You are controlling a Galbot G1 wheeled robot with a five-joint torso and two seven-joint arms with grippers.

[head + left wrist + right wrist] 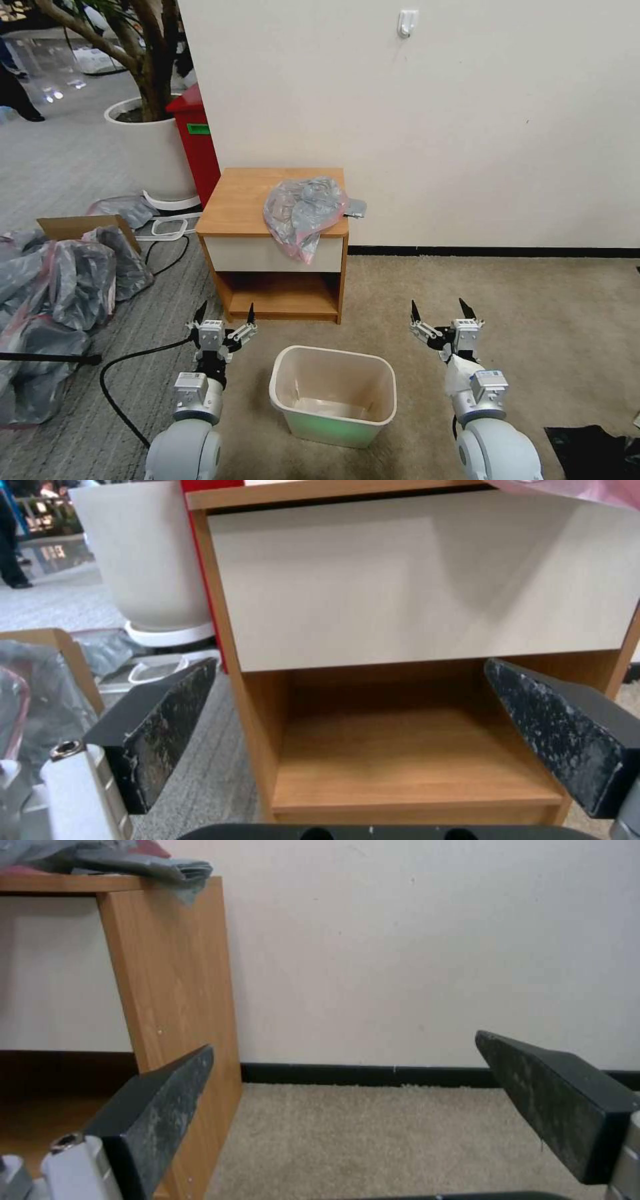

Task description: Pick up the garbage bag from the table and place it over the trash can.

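The garbage bag (303, 212), crumpled translucent grey with a pink-red rim, lies on the right half of the light-wood table (233, 200) and droops over its white drawer front; its edge shows in the right wrist view (133, 862) and a pink corner in the left wrist view (587, 491). The cream trash can (333, 395) stands on the carpet in front of the table, between my arms. My left gripper (225, 315) is open, low before the table's shelf (413, 750). My right gripper (440, 310) is open too, right of the table, facing the wall.
A heap of grey bags with a cardboard box (60, 280) lies on the floor at the left, with a black cable (127, 360) beside it. A white planter (157, 150) and a red bin (197, 143) stand behind the table. Open carpet lies to the right.
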